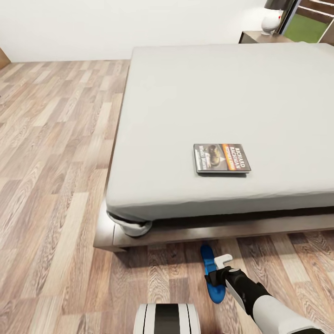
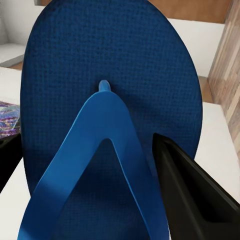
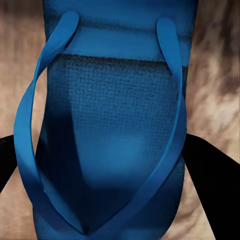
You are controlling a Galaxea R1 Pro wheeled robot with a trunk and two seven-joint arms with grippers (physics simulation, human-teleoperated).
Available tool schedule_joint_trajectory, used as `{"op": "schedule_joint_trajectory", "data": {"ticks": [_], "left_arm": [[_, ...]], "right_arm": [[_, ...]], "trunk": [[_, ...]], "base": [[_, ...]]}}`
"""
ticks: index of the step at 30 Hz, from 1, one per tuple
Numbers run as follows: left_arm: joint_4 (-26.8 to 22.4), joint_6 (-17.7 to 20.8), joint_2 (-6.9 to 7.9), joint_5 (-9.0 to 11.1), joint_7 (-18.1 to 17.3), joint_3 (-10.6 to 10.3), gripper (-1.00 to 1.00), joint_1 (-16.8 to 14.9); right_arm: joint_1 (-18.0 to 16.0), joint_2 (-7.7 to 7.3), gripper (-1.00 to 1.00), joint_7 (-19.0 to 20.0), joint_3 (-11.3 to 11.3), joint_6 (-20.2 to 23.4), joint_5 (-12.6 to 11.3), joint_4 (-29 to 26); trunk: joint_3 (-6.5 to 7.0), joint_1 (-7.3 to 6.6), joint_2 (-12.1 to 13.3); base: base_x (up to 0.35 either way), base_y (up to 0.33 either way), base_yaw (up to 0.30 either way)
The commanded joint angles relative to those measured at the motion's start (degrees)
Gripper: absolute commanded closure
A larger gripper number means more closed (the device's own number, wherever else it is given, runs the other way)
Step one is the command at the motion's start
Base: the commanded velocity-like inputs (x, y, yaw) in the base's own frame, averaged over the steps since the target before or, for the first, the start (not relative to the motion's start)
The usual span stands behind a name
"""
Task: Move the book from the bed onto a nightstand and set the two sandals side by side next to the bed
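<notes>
On floor by bed [image 1: 222, 93], rt pincer [image 1: 218, 273] clamps blue sandal [image 1: 211, 273]; lt pincer [image 2: 120, 200] straddles other sandal [image 2: 110, 75], grip unclear.

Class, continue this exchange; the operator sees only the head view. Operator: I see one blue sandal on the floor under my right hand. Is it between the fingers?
Observer: Yes. In the right wrist view the right hand has a finger on either side of that sandal, which lies straps up on the wooden floor.
Operator: Where is the other sandal?
Observer: The left wrist view shows the second sandal between the fingers of the left hand.
Operator: Which face shows?
Observer: Its strap side faces the camera.
</notes>
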Motion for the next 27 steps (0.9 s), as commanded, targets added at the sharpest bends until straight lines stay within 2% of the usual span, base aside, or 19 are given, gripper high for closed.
{"op": "schedule_joint_trajectory", "data": {"ticks": [1,27], "left_arm": [[-0.04,-0.09,0.01,-0.03,0.07,0.12,1.0,0.0],[0.04,-0.01,0.01,-0.09,-0.01,0.1,1.0,-0.01]], "right_arm": [[0.0,-0.04,1.0,0.2,0.08,0.35,0.19,-0.15],[0.0,-0.17,1.0,0.2,0.08,0.35,0.18,-0.16]], "trunk": [[-0.26,0.01,-0.03],[-0.26,0.01,-0.03]], "base": [[0.0,0.0,0.0],[0.032,0.033,0.0]]}}
